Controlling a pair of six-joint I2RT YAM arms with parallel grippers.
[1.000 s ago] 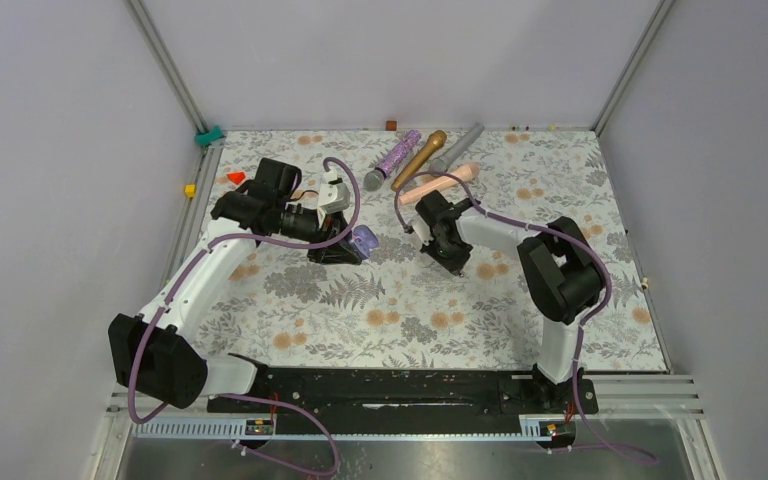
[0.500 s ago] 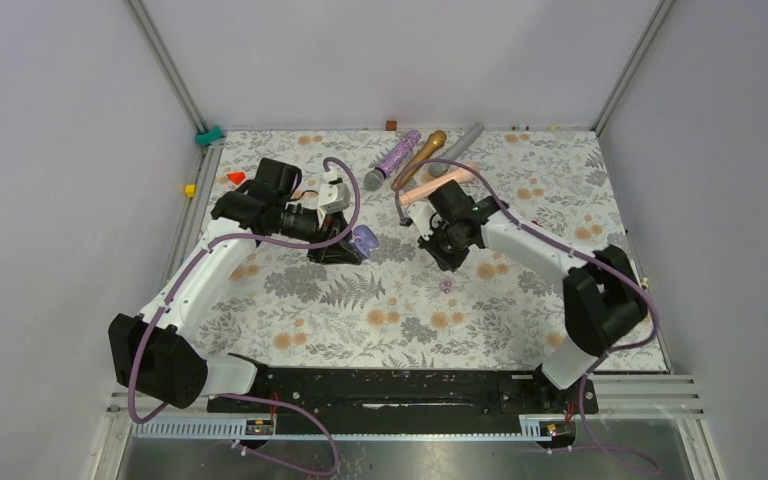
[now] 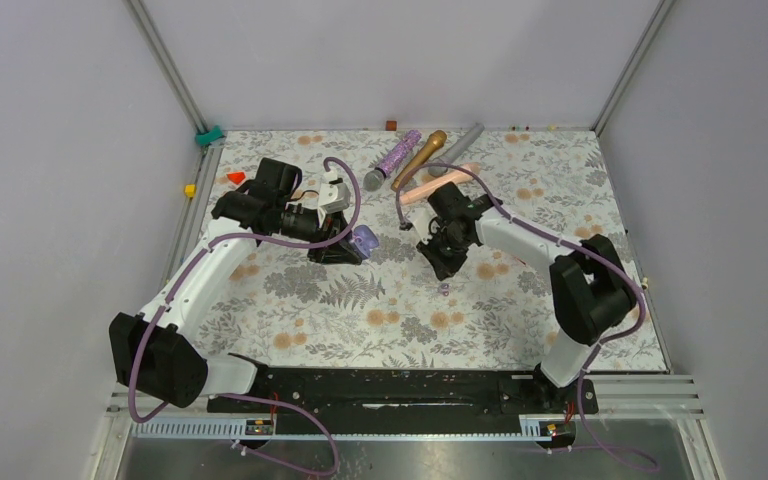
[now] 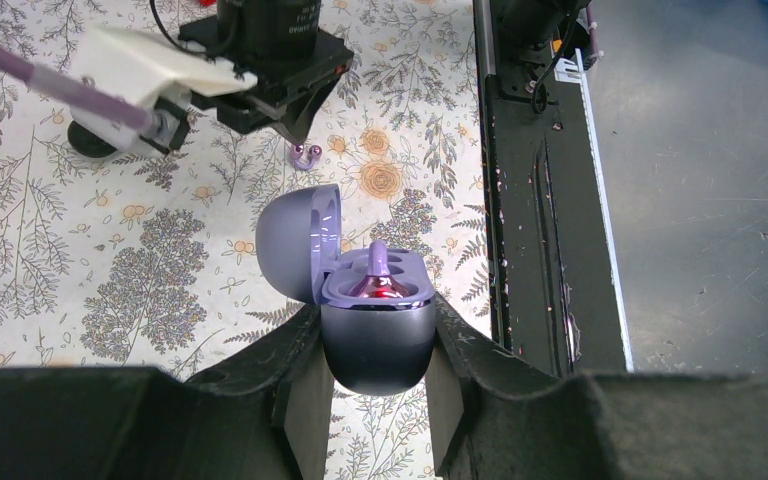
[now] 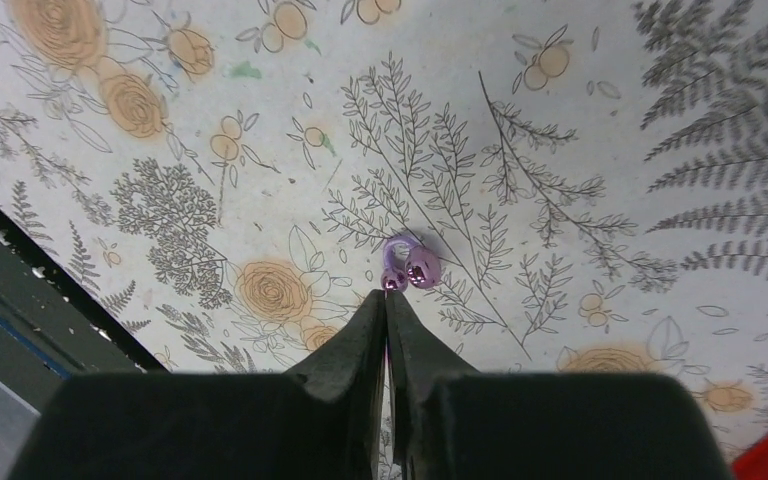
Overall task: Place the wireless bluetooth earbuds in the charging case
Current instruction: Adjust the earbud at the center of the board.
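Right gripper (image 5: 386,300) just beside purple earbud (image 5: 409,264)

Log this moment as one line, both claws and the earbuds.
left claw: shut on open charging case, one purple earbud inside | right claw: shut, empty | loose purple earbud: on table just beyond its tips

Purple earbud (image 5: 408,268) lying loose; charging case (image 4: 375,340) open, second earbud (image 4: 380,284) seated inside.
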